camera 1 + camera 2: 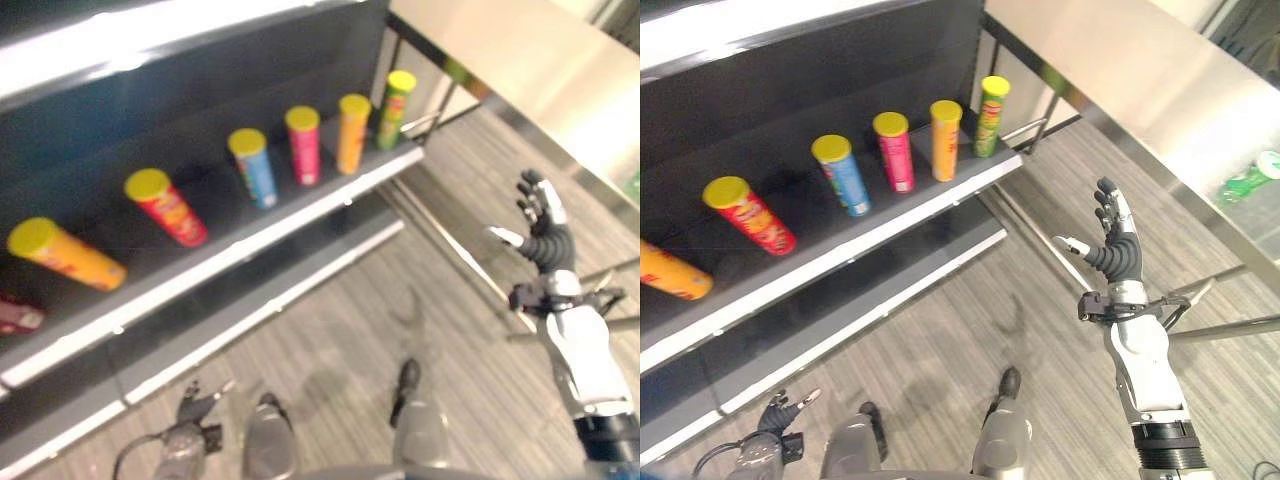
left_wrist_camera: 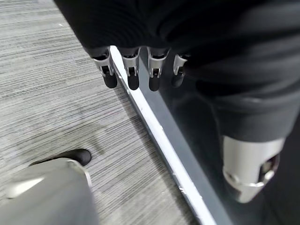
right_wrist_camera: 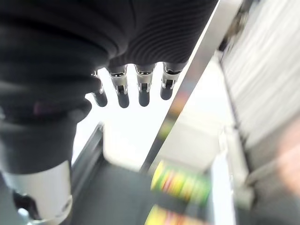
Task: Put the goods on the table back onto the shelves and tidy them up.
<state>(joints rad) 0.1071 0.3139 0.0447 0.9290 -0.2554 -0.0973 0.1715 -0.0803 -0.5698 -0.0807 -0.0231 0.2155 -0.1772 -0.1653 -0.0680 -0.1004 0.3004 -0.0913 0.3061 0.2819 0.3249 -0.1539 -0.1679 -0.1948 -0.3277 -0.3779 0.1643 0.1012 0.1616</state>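
Several chip cans stand on the dark shelf: green, orange, pink, blue and red. An orange can stands near the shelf's left end, next to a red item. My right hand is raised in the air between the shelf and the steel table, open, fingers straight and holding nothing. My left hand hangs low by the bottom shelf, open, with its fingers straight over the floor.
A lower shelf board runs under the cans, close to the striped floor. A green object lies past the table's steel edge at the right. Table legs and bars cross just right of my right arm.
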